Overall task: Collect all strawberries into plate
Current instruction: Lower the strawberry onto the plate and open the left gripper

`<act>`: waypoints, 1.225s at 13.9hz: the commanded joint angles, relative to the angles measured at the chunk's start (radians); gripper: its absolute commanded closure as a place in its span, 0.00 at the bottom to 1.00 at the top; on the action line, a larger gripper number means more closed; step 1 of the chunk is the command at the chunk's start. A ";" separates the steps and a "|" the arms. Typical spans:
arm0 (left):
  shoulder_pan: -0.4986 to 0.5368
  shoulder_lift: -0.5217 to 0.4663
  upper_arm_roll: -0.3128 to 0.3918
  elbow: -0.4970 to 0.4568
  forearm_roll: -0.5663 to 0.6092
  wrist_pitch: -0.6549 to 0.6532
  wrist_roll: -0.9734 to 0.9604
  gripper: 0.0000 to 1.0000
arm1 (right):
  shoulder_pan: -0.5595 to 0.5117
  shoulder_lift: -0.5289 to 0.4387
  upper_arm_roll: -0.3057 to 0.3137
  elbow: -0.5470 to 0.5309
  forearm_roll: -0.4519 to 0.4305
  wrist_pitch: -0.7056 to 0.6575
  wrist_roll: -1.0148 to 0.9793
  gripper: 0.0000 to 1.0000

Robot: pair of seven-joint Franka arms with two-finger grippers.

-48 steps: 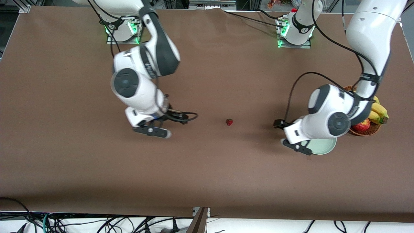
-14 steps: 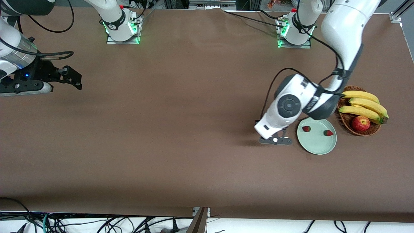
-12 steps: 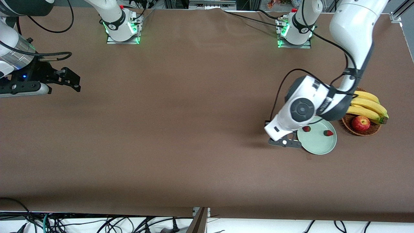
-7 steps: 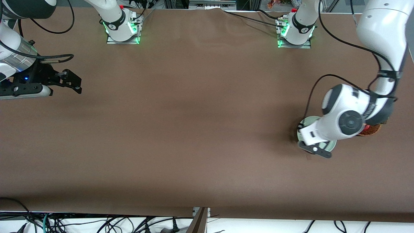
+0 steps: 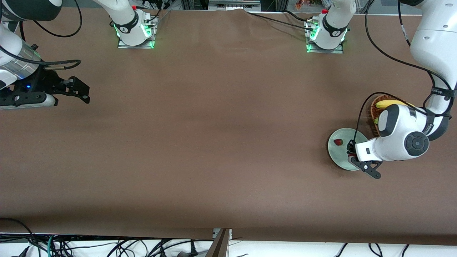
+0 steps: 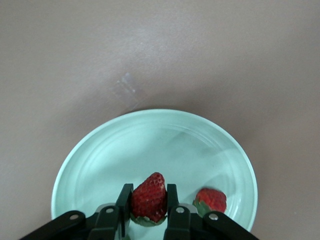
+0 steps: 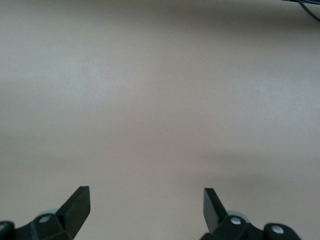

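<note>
Held strawberry (image 6: 148,197): red, green top low, upright, pinched over the plate.
Other strawberries: one (image 6: 212,199) lying on the plate beside it; another (image 5: 338,142) on the plate.
Plate (image 5: 335,154): round, pale mint, raised rim, beside the basket.

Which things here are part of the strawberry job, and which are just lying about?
Job:
- held strawberry, in the shut left gripper over the plate
- loose strawberry on the plate

Lying about:
- wicker basket with bananas
- right gripper, open, waiting
</note>
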 commanded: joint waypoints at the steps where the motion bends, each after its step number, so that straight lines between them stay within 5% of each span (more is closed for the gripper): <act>1: 0.014 -0.005 -0.014 -0.004 0.022 0.010 0.036 0.00 | -0.009 0.011 0.007 0.025 0.017 -0.006 -0.002 0.00; 4: 0.017 -0.034 -0.022 0.005 0.016 -0.008 0.028 0.00 | -0.011 0.011 0.007 0.025 0.017 -0.007 -0.002 0.00; 17: 0.006 -0.333 -0.218 0.262 -0.038 -0.631 -0.378 0.00 | -0.010 0.011 0.007 0.025 0.017 -0.013 -0.002 0.00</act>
